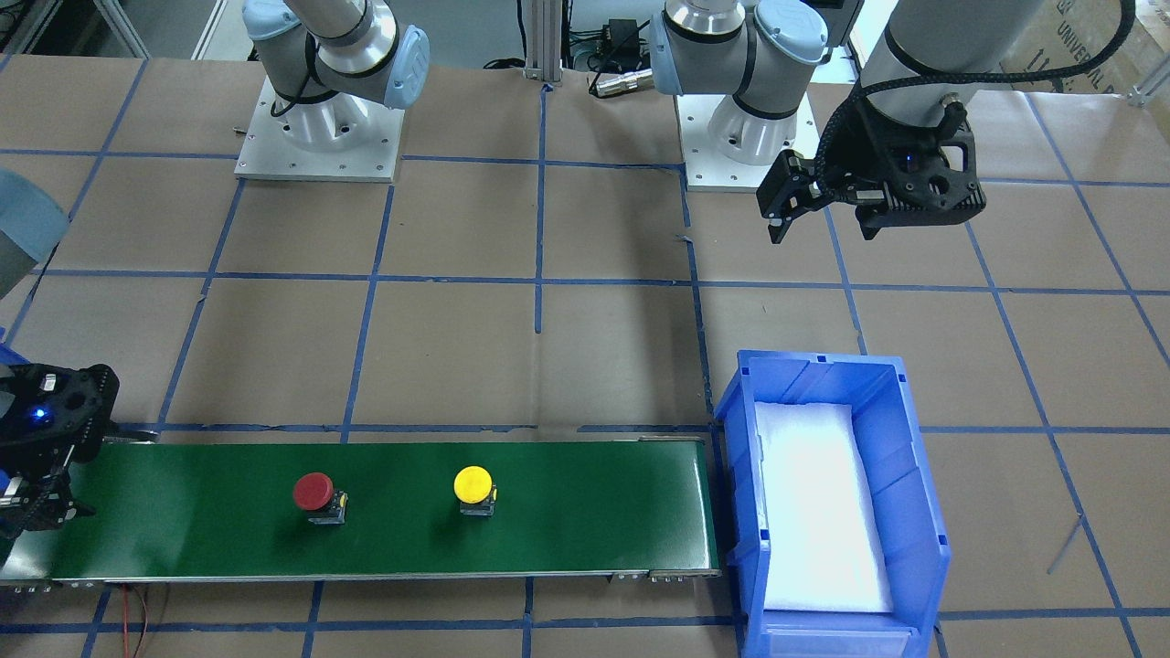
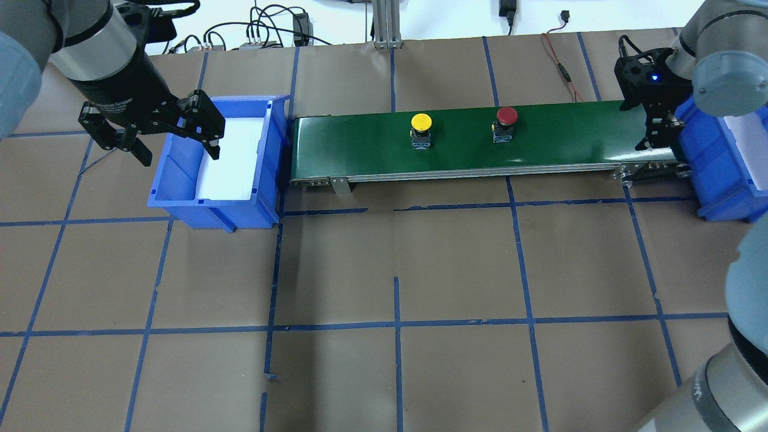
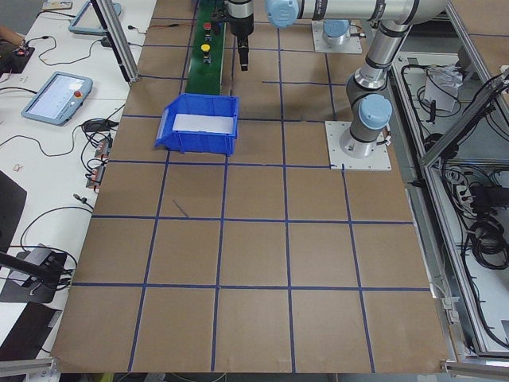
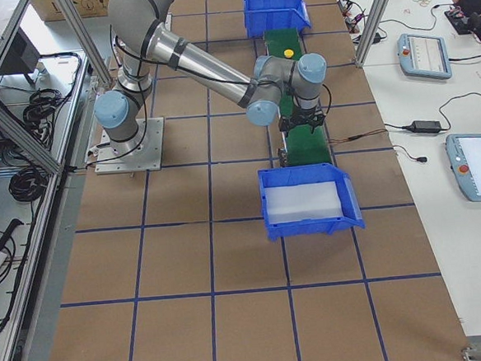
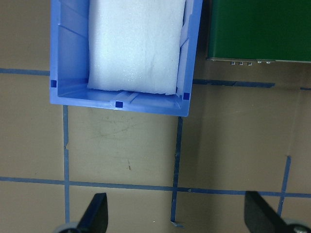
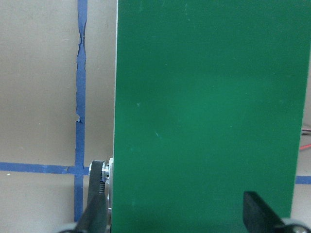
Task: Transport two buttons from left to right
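Observation:
Two buttons stand apart on the green conveyor belt (image 2: pixel 558 141). The yellow button (image 2: pixel 420 123) (image 1: pixel 473 485) is nearer the belt's left end and the red button (image 2: pixel 507 116) (image 1: pixel 313 493) is past its middle. My left gripper (image 2: pixel 179 155) (image 1: pixel 823 228) hangs open and empty over the near edge of the left blue bin (image 2: pixel 180 204). The left wrist view shows only floor between its fingertips (image 5: pixel 97 211). My right gripper (image 2: pixel 655 139) (image 1: pixel 37 512) hovers open over the belt's right end, well to the right of the red button. Only bare belt (image 6: pixel 204 107) shows under it.
The left blue bin (image 1: pixel 914 457) holds a white foam pad (image 1: pixel 818 512). A second blue bin (image 2: pixel 714 180), also padded, stands at the belt's right end. Brown table paper with blue tape lines (image 2: pixel 396 324) spreads in front of the belt. Cables (image 2: pixel 264 30) lie behind it.

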Controlling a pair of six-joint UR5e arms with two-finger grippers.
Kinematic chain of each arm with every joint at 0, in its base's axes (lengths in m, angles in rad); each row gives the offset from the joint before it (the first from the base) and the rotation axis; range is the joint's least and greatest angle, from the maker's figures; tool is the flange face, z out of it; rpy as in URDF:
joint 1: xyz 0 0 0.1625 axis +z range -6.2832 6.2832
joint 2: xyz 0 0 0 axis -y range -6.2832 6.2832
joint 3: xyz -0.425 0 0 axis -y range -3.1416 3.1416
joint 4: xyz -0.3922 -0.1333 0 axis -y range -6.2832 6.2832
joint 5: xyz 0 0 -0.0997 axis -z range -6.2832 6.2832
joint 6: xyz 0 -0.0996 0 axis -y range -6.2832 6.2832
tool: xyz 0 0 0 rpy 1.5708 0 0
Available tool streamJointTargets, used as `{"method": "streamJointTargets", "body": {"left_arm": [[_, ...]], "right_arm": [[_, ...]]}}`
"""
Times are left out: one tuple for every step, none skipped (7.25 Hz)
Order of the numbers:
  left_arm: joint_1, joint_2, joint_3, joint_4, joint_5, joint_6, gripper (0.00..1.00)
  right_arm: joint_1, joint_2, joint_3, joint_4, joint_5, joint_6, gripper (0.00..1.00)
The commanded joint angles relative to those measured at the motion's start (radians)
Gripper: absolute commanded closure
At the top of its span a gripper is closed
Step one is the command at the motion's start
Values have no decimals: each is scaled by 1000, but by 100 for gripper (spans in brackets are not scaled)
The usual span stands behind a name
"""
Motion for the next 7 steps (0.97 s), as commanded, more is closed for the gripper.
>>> {"method": "streamJointTargets", "body": {"left_arm": [[2,0,0,0,0,0,0],[0,0,0,0,0,-1,0],[2,0,0,0,0,-1,0],[0,0,0,0,0,-1,0],[2,0,0,0,0,0,0],[2,0,0,0,0,0,0],[2,0,0,0,0,0,0]], "right_arm": [[0,0,-5,-2,0,-2,0],[0,0,-5,-2,0,-2,0],[2,0,-5,3,0,-2,0],[2,0,-4,3,0,-2,0],[2,0,-7,-2,-9,-3,0],[2,-2,-5,-8,-9,-5,0],[2,-2,-5,-1,-9,-8,0]]}}
